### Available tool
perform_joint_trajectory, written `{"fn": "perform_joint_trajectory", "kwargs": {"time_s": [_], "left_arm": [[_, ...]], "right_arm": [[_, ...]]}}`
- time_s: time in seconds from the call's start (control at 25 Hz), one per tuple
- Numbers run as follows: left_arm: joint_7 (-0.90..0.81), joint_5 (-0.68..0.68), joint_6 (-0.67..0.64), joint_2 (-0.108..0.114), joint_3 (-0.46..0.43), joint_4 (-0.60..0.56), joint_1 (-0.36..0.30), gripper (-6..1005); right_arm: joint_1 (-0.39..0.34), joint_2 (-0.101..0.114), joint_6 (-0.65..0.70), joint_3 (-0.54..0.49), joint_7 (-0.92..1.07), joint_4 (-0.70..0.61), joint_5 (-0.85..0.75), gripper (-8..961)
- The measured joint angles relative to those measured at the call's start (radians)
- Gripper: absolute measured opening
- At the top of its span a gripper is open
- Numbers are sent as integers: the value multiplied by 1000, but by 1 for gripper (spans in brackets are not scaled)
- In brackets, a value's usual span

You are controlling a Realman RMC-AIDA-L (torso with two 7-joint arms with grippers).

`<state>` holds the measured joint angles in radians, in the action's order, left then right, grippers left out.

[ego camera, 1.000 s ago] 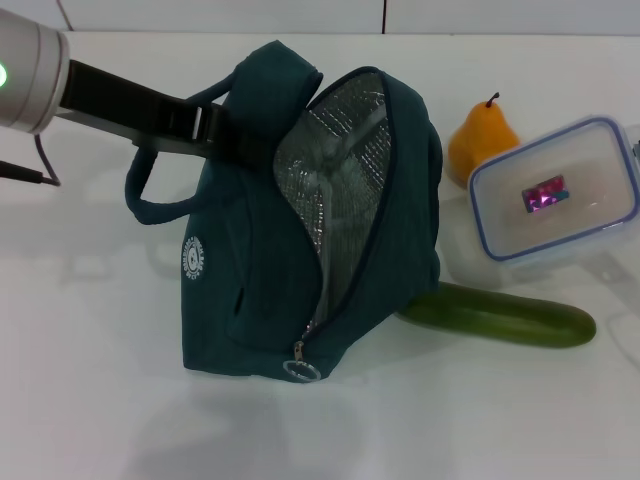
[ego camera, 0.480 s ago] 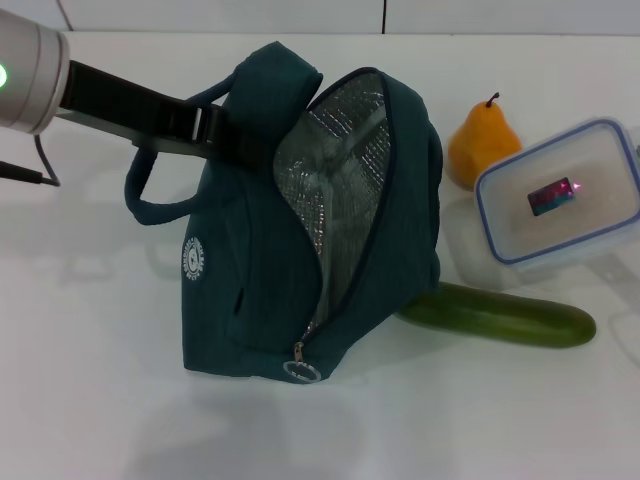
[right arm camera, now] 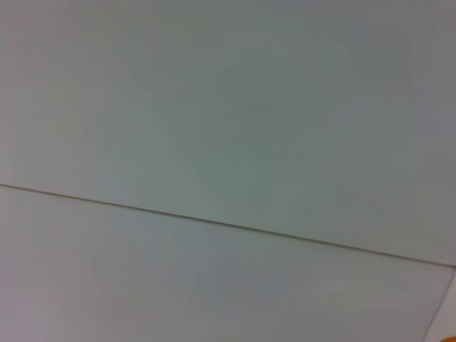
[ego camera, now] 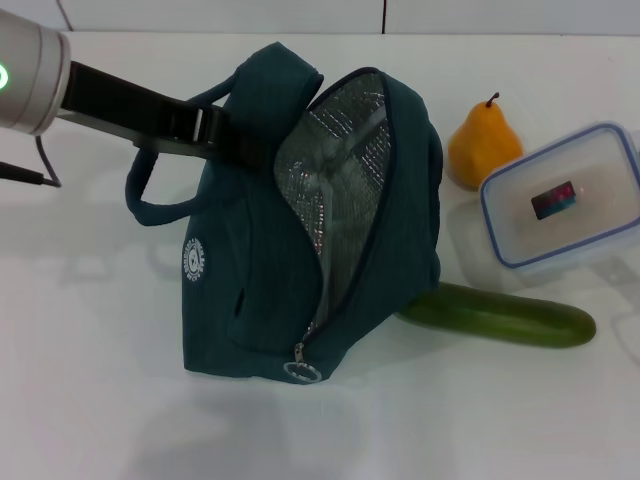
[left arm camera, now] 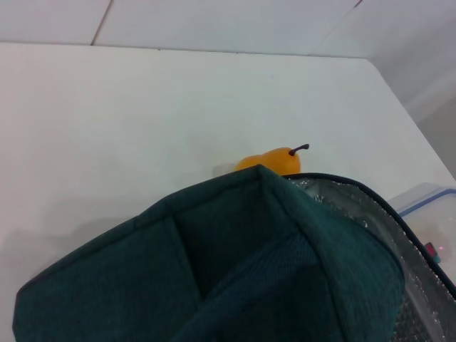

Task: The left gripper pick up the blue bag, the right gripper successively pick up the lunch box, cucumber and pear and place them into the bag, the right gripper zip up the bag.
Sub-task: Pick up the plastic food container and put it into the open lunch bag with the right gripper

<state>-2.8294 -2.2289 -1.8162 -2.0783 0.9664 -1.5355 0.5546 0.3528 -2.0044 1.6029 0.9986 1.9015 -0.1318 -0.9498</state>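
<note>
The left tool (ego camera: 215, 135) grips the blue bag (ego camera: 300, 250), its mouth facing the lunch box (ego camera: 562, 198) on the robot's right; the right tool is unseen.

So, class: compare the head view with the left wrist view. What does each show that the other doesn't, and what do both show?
Head view only: the cucumber, the zip pull, the round white logo, and the left gripper at the bag's top.

Left wrist view only: the table's far corner.

Both: the blue bag, the pear, the lunch box.

A white table (ego camera: 100, 400) meets a pale wall (right arm camera: 228, 107)
</note>
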Motion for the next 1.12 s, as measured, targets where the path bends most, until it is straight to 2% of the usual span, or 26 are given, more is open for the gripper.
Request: {"fn": "perform_joint_trajectory", "kwargs": {"time_s": [0.6,1.12], "left_arm": [[9,2,0,-1,0,14,6,55],[9,35,0,0,0,14,13,55]], "right_arm": [[-2,-1,57,-12,42,14,51,95],[25,-8,153,-12,87,61,138,94]]}}
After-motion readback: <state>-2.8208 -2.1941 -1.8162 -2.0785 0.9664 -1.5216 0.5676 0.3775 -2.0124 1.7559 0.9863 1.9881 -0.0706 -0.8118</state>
